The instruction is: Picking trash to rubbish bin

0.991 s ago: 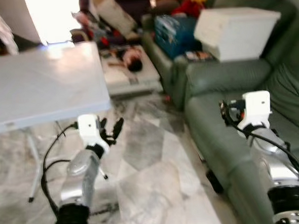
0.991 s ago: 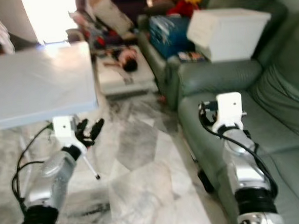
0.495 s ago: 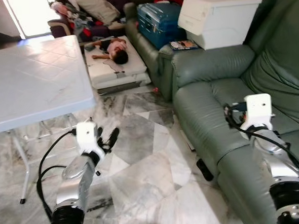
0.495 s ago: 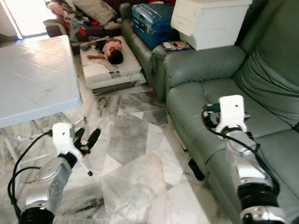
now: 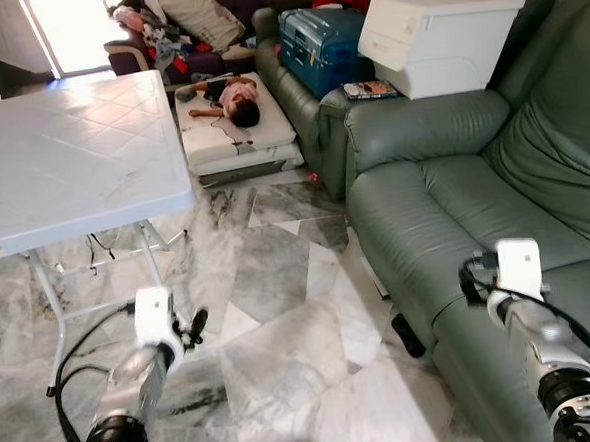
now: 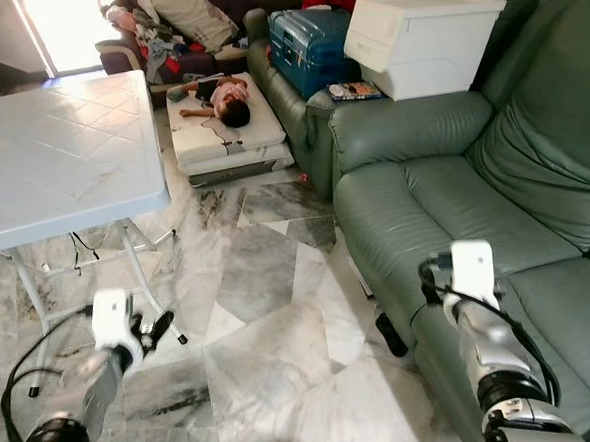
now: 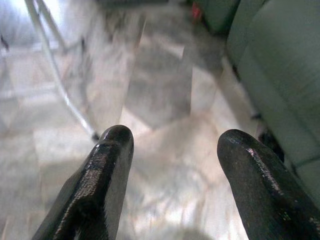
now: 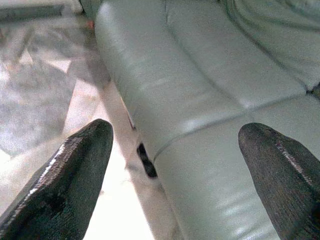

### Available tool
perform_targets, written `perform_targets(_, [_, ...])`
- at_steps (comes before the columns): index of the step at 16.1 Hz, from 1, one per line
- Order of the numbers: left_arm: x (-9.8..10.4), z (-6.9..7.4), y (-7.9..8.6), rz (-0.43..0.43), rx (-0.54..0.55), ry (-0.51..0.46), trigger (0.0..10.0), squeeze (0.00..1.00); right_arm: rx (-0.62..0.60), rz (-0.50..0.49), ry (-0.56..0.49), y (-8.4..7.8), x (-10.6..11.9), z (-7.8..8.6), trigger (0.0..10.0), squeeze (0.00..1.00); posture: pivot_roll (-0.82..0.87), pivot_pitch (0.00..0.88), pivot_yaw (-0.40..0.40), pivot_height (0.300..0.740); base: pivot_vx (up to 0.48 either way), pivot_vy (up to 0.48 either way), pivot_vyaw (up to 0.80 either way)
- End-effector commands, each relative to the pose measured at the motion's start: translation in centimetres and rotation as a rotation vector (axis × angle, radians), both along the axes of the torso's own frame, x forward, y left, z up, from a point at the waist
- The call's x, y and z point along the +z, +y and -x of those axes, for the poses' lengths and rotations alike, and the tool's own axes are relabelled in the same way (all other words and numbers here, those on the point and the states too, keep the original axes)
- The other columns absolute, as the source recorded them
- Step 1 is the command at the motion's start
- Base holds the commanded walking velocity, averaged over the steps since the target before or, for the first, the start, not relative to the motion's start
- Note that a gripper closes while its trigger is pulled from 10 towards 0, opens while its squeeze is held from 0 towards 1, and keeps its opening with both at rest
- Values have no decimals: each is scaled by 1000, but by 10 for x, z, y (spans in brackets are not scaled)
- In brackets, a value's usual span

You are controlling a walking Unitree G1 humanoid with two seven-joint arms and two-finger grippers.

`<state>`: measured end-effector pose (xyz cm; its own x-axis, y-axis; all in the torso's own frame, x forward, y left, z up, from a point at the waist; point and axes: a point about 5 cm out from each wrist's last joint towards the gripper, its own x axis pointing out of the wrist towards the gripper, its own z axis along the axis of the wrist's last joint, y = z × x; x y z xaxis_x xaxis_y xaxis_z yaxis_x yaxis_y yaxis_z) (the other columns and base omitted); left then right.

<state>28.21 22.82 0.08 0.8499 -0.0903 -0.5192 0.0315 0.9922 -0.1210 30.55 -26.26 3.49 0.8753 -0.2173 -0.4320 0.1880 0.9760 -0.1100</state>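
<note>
Neither trash nor a rubbish bin can be made out for certain; a small red scrap (image 5: 315, 177) lies on the marble floor at the sofa's corner. My left gripper (image 7: 172, 145) is open and empty, held low over the floor beside the table leg (image 5: 52, 316). On the other side, my right gripper (image 8: 175, 135) is also open and empty, hovering over the front edge of the green sofa seat (image 8: 200, 95).
A white folding table (image 5: 71, 155) stands to my left. The green sofa (image 5: 444, 202) runs along my right, with a white box (image 5: 443, 27) and a blue suitcase (image 5: 329, 39) on it. Farther ahead, a person (image 5: 229, 97) lies on a white mattress (image 5: 240, 144).
The camera has shifted and the picture has sharpened. Both arms have dropped lower in the view, the left gripper sinking toward the floor by the table leg.
</note>
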Motion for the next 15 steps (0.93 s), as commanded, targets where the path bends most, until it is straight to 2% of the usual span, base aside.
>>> perform_targets(1, [-8, 7, 4, -17, 2, 51, 10000, 0, -22, -11, 35, -4, -9, 7, 10000, 0, 101, 0, 0, 740, 0, 0, 0])
perform_targets(2, [-12, 11, 3, -10, 2, 70, 10000, 0, -26, -20, 59, -5, -15, 12, 10000, 0, 101, 0, 0, 740, 0, 0, 0])
perform_targets(3, [-25, 24, 4, -12, 20, 139, 10000, 0, -67, -51, 140, -8, -33, 30, 10000, 0, 104, 0, 5, 740, 0, 0, 0])
perform_targets(5, [-35, 36, 7, -10, 67, 199, 10000, 0, -97, -92, 216, -8, -49, 47, 10000, 0, 104, 0, 11, 740, 0, 0, 0])
perform_targets(6, [-40, 43, 8, -32, 65, 237, 10000, 0, -109, -109, 252, -7, -57, 55, 10000, 0, 104, 0, 14, 740, 0, 0, 0])
perform_targets(7, [-51, 58, 11, -90, 53, 312, 10000, 0, -116, -116, 314, -6, -69, 70, 10000, 0, 102, 0, 21, 740, 0, 0, 0])
perform_targets(9, [-62, 77, 15, -137, 59, 384, 10000, 0, -119, -104, 427, -3, -88, 96, 10000, 0, 99, 0, 29, 740, 0, 0, 0])
perform_targets(11, [-65, 82, 14, -130, 68, 399, 10000, 0, -127, -118, 466, 0, -95, 106, 10000, 0, 100, 0, 32, 740, 0, 0, 0])
perform_targets(15, [-79, 105, 9, -156, 50, 499, 10000, 0, -91, -168, 491, 21, -104, 112, 10000, 0, 100, 39, 31, 740, 0, 0, 0])
